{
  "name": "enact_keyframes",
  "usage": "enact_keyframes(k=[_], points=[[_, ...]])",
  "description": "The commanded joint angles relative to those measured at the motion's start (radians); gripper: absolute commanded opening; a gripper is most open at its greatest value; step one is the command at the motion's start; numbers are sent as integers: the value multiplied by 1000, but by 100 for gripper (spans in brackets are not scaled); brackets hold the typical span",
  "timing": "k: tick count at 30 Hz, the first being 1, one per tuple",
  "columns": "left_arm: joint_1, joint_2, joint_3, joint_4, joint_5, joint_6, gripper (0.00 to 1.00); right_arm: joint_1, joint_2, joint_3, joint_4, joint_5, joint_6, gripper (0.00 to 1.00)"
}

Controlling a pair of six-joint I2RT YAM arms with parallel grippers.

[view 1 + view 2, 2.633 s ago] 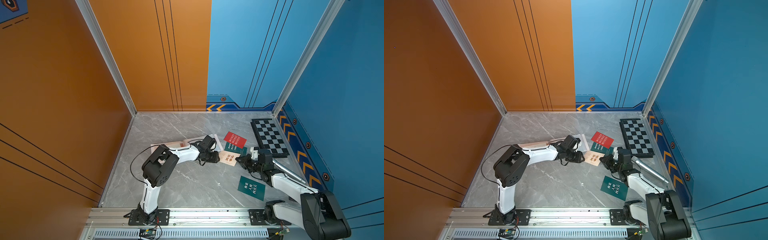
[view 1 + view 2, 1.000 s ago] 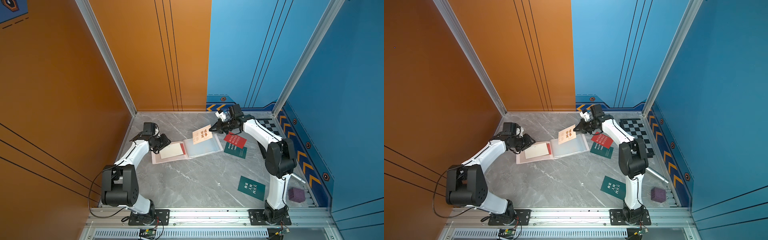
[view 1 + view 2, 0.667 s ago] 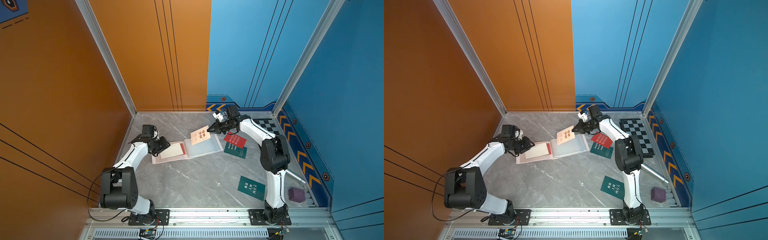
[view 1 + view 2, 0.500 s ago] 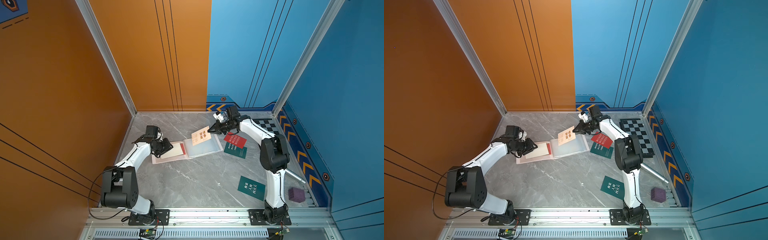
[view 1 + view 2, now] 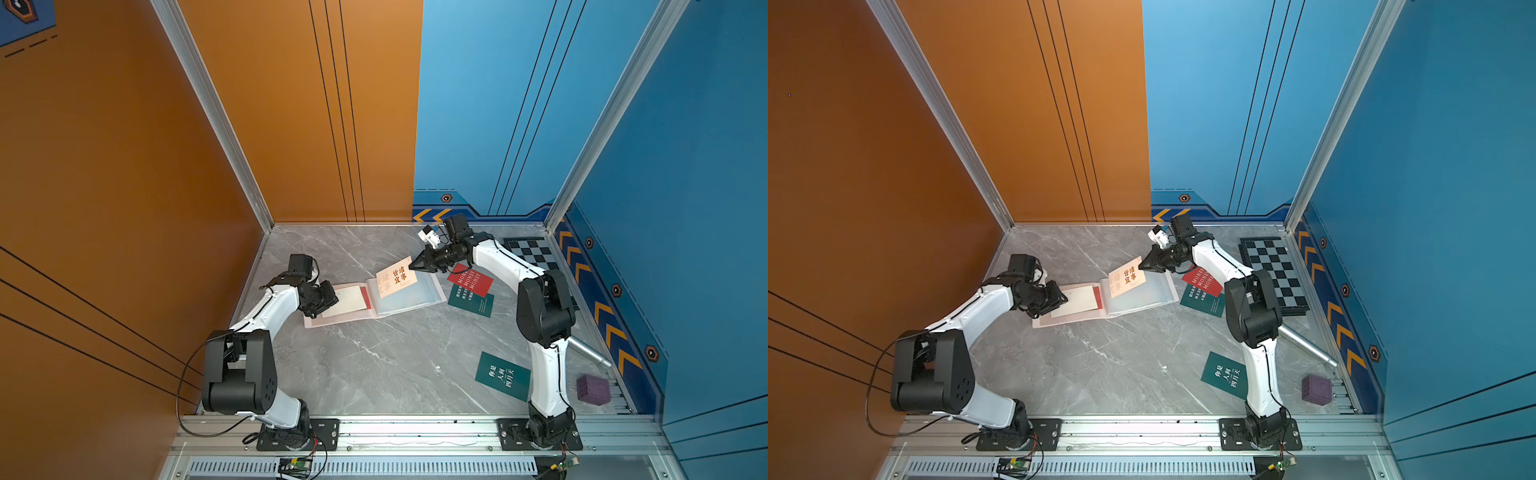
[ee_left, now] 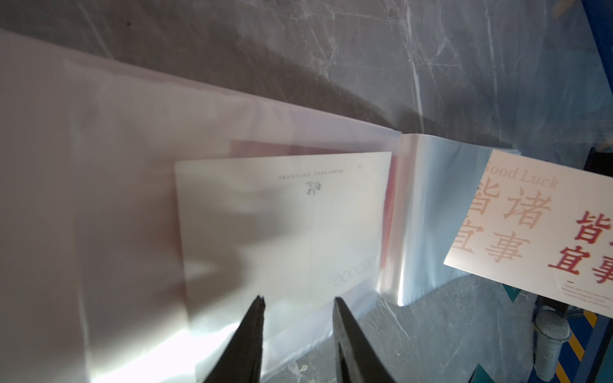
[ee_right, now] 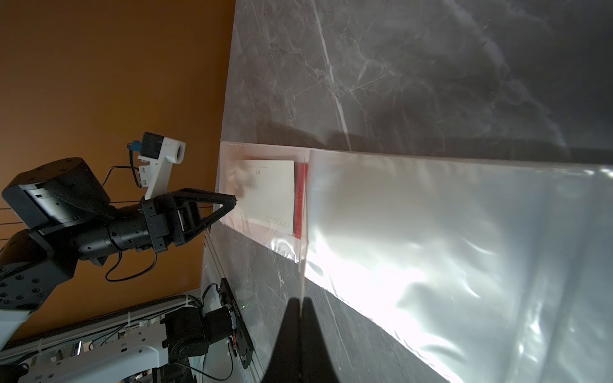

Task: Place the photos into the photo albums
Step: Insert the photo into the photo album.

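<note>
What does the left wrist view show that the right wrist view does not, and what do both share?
Only the left wrist view: the cream card's printed face, with "Good Luck" and red characters, and the left gripper's fingers standing apart. Only the right wrist view: the right gripper shut on that card, seen edge-on, the left gripper from outside and the orange wall. Both: the open album, a white card in its sleeve with a red card behind it, on the grey table.
</note>
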Motion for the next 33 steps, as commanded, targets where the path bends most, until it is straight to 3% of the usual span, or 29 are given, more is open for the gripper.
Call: enact_keyframes(k=[1,5,11,33], points=[[39,-32,-55,-58,-46,31,36,21,41,22,-24,-28,-17,0],[82,-21,-87,-56,-45,33,36,33,57,27,-24,-34,-5,0],[86,34,-94,-55,-57,55,35,50,92,27,-24,-14,18,0],[85,18,-108,-53,-66,62,35,108,212,137,-24,6,93,0]])
